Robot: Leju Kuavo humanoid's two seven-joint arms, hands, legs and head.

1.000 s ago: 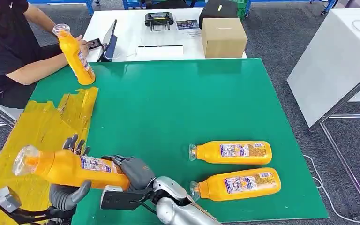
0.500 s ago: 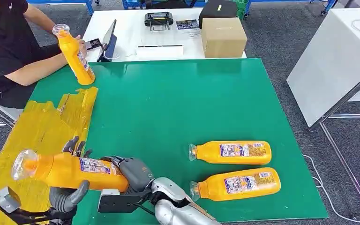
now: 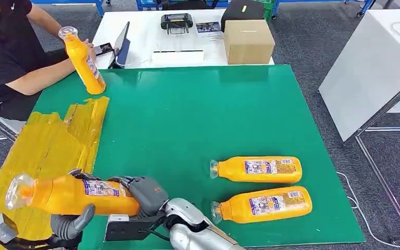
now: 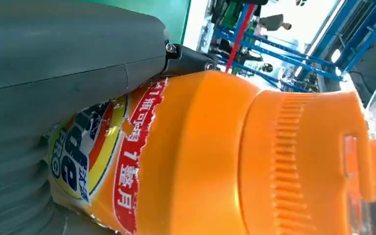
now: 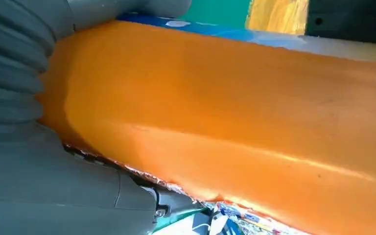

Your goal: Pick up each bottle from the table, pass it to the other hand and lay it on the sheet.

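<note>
A: Where's the held bottle (image 3: 73, 194)?
B: Low at the near edge, lying sideways over the yellow sheet (image 3: 47, 143) — left hand (image 3: 72, 221) cupped under it, thumb up its side.
A: And the right hand (image 3: 145, 194)?
B: Wrapped round its base. Beyond, two bottles (image 3: 258, 169) lie on the green table (image 3: 198, 114); another stands in front of a person (image 3: 10, 52).

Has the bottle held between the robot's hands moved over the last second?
Yes. The held bottle has shifted leftward and down, its cap end further over the yellow sheet, away from the two lying bottles.

green table (image 3: 187, 114), yellow sheet (image 3: 47, 140), two lying bottles (image 3: 258, 170), one upright bottle (image 3: 83, 62)
</note>
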